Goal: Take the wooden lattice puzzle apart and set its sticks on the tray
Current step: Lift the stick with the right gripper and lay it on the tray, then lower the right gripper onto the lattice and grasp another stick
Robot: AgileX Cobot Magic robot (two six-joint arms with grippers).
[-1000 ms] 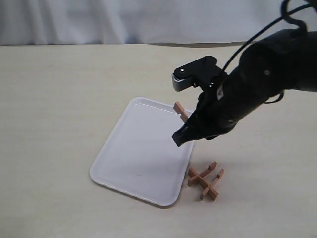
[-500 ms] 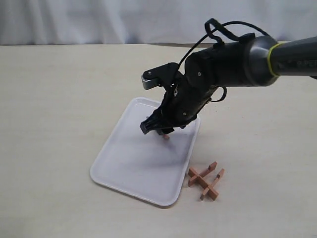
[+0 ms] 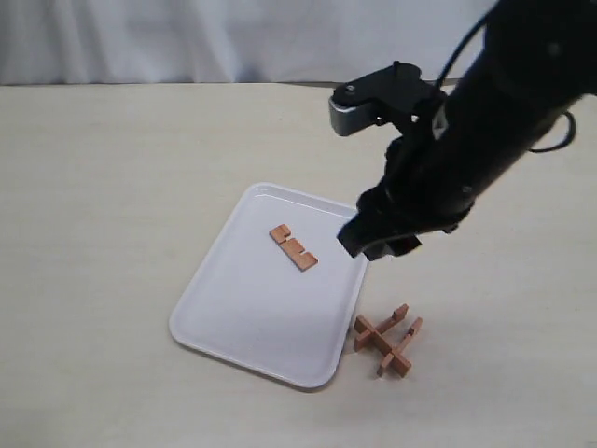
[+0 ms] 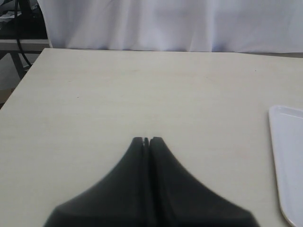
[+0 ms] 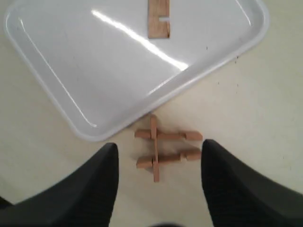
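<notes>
Gaping wide, right tool [image 5: 158,144] hangs above lattice puzzle [image 3: 385,341].

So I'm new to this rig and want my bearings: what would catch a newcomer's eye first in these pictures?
The bulky black right gripper dominates the scene, jaws open, up by the right edge of the white tray. One notched stick lies alone on the tray. What is left of the wooden lattice puzzle sits on the table just off the tray's near right corner.

The tray [image 3: 238,303] is white, the stick [image 3: 293,247] and lattice puzzle [image 3: 377,329] reddish-brown, the table [image 3: 93,187] beige.
</notes>
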